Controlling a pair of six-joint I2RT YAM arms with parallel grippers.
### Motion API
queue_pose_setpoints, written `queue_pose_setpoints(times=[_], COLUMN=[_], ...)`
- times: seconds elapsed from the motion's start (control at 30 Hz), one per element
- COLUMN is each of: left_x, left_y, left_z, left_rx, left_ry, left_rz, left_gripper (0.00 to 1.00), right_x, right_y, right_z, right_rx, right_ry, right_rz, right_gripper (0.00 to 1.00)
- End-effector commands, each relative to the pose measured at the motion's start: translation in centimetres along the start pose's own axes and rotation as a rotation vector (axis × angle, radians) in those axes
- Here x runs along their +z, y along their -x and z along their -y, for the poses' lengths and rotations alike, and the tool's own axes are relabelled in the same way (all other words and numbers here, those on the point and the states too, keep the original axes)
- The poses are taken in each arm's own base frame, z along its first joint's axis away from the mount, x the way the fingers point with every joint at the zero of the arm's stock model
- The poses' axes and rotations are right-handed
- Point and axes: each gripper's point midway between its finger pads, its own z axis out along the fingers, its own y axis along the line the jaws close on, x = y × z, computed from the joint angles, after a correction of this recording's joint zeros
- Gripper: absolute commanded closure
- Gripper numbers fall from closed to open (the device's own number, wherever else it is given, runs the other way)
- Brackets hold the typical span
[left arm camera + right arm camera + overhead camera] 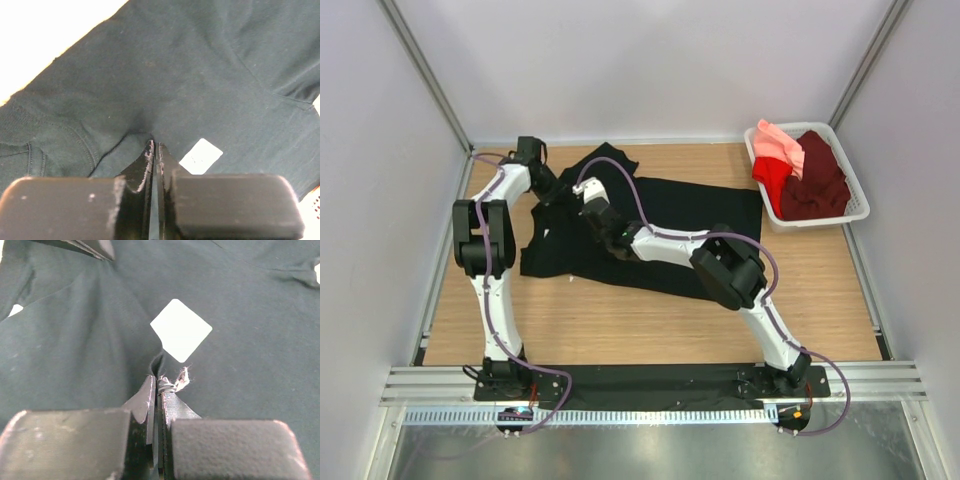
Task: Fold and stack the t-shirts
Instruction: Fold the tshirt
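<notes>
The black t-shirt point(690, 225) lies spread across the middle of the table, its left part bunched. My left gripper point(556, 198) is down on that bunched part. In the left wrist view the left gripper point(155, 145) is shut, with a pucker of black cloth point(165, 75) drawn into its tips and the white square label point(201, 156) just to its right. My right gripper point(582, 200) is close beside it. In the right wrist view the right gripper point(159, 380) is shut on a pinch of the same shirt point(250, 340), just below the label point(181, 330).
A white basket point(861, 214) stands at the back right corner, holding a maroon shirt point(815, 185), a red one point(772, 178) and a salmon-pink one point(780, 145). Bare wooden table point(620, 330) runs in front of the black shirt. White walls close in both sides.
</notes>
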Motion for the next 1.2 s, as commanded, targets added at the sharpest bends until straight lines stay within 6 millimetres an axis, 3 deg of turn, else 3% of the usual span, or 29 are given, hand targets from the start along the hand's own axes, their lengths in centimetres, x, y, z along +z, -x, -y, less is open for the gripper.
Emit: queue_pose_setpoints(times=[0.0, 0.1, 0.17, 0.23, 0.3, 0.33, 0.37, 0.4, 0.43, 0.47, 0.5, 0.57, 0.6, 0.67, 0.7, 0.73, 0.8, 0.83, 0.97, 1.17], left_x=[-0.8, -2.3, -3.7, -6.1, -7.8, -10.1, -10.5, -11.2, -13.3, -13.1, -13.4, -15.2, -14.6, -15.5, -14.9, -15.3, -14.6, -14.4, -13.4, -11.8], left_y=[2.1, 3.0, 3.6, 3.9, 4.0, 3.7, 2.9, 2.3, 1.7, -0.2, -1.2, -2.2, -4.5, -5.3, -6.7, -7.2, -8.8, -9.4, -11.0, -11.4], left_z=[1.7, 2.4, 3.0, 3.1, 1.2, 0.3, -2.5, -3.5, -4.3, -6.4, -7.5, -8.5, -9.6, -11.0, -12.1, -12.4, -13.6, -13.6, -14.7, -15.8], left_rx=[0.054, 0.077, 0.102, 0.138, 0.157, 0.161, 0.168, 0.169, 0.168, 0.168, 0.161, 0.137, 0.116, 0.055, 0.029, 0.012, -0.012, -0.026, -0.081, -0.125], left_ry=[-0.037, -0.051, -0.064, -0.046, 0.051, 0.101, 0.204, 0.237, 0.257, 0.299, 0.313, 0.297, 0.288, 0.241, 0.241, 0.219, 0.225, 0.201, 0.173, 0.172], left_rz=[0.064, 0.104, 0.128, 0.153, 0.186, 0.209, 0.219, 0.223, 0.238, 0.198, 0.183, 0.204, 0.153, 0.157, 0.127, 0.128, 0.097, 0.081, 0.072, 0.109], left_gripper=[0.94, 0.73, 0.60, 0.55, 0.51, 0.51, 0.50, 0.50, 0.50, 0.49, 0.48, 0.48, 0.48, 0.48, 0.48, 0.48, 0.48, 0.48, 0.48, 0.47], right_x=[-1.1, -1.1, -1.4, -2.0, -3.1, -3.7, -4.9, -5.7, -6.4, -7.7, -8.6, -10.6, -11.5, -12.8, -13.8, -14.3, -15.5, -16.0, -16.8, -16.6], right_y=[3.6, 3.0, 3.3, 3.9, 4.3, 4.2, 5.3, 4.3, 4.3, 4.9, 3.6, 2.8, 1.6, -1.0, -0.9, -3.1, -3.4, -5.1, -6.9, -10.0], right_z=[0.3, 1.0, 1.3, 1.4, 1.7, 1.9, 2.2, 2.6, 2.8, 3.2, 3.6, 3.7, 3.9, 3.9, 4.2, 4.6, 5.0, 5.3, 6.1, 8.0], right_rx=[0.081, 0.095, 0.115, 0.127, 0.155, 0.165, 0.185, 0.197, 0.208, 0.224, 0.218, 0.249, 0.245, 0.254, 0.262, 0.270, 0.293, 0.288, 0.305, 0.306], right_ry=[0.003, -0.027, -0.032, -0.031, -0.035, -0.038, -0.034, -0.045, -0.051, -0.050, -0.063, -0.042, -0.043, -0.030, -0.024, -0.037, -0.034, -0.040, -0.051, -0.094], right_rz=[0.082, 0.064, 0.064, 0.059, 0.045, 0.027, 0.031, -0.031, -0.051, -0.060, -0.115, -0.167, -0.214, -0.289, -0.294, -0.338, -0.330, -0.359, -0.372, -0.410], right_gripper=[0.99, 0.98, 0.91, 0.81, 0.78, 0.75, 0.70, 0.69, 0.67, 0.65, 0.64, 0.62, 0.61, 0.59, 0.58, 0.58, 0.58, 0.58, 0.58, 0.58])
